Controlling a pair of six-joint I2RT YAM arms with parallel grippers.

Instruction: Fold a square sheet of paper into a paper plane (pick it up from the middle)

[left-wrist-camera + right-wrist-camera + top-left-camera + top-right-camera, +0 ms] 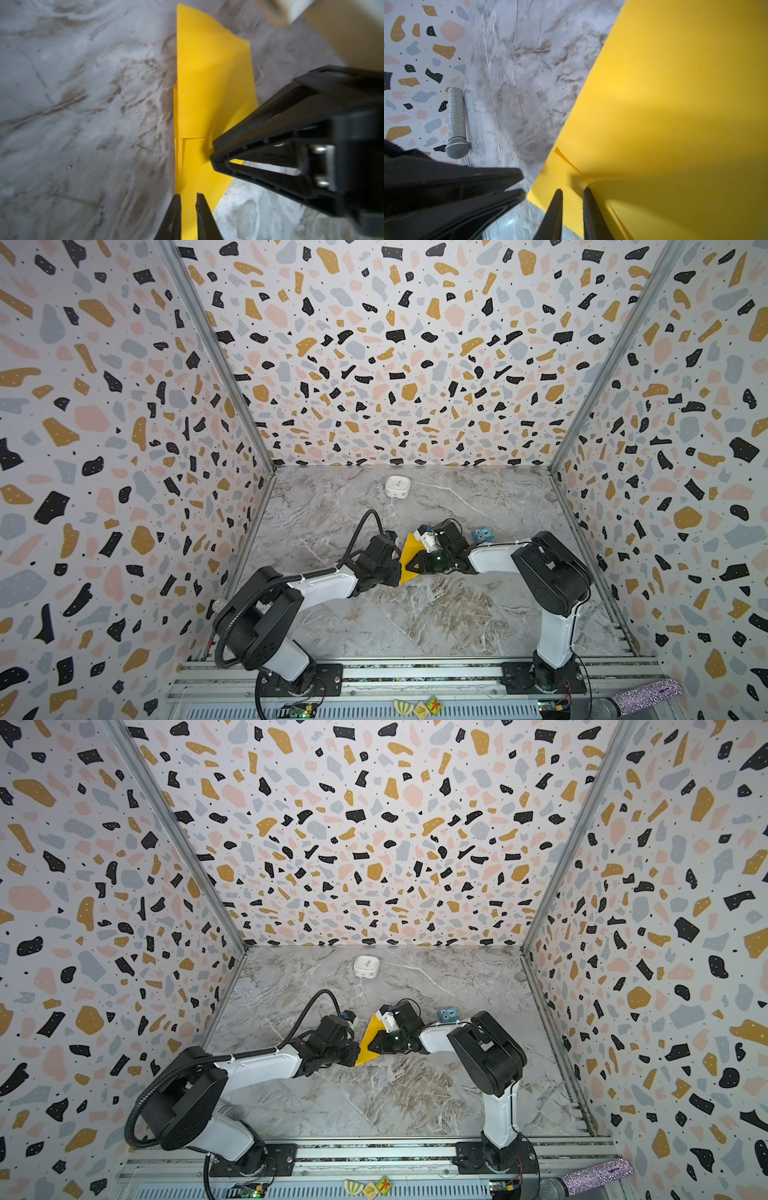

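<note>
Just off the near right corner of the marble counter (415, 614) lies a glittery microphone (640, 697). Further in, both arms lean toward the middle of the counter, where the yellow sheet of paper (409, 551) sits between them, partly folded into a long, narrow shape. The left claw (188, 199) is all but closed, its tips pinching the paper's near end. The right claw (572, 193) meets it from the opposite side, narrowed to a slit with a raised fold of paper between its fingers. Behind the right arm stands a small blue toy with eyes (482, 535). A white rounded box (397, 486) rests near the far edge, about midway along it.
</note>
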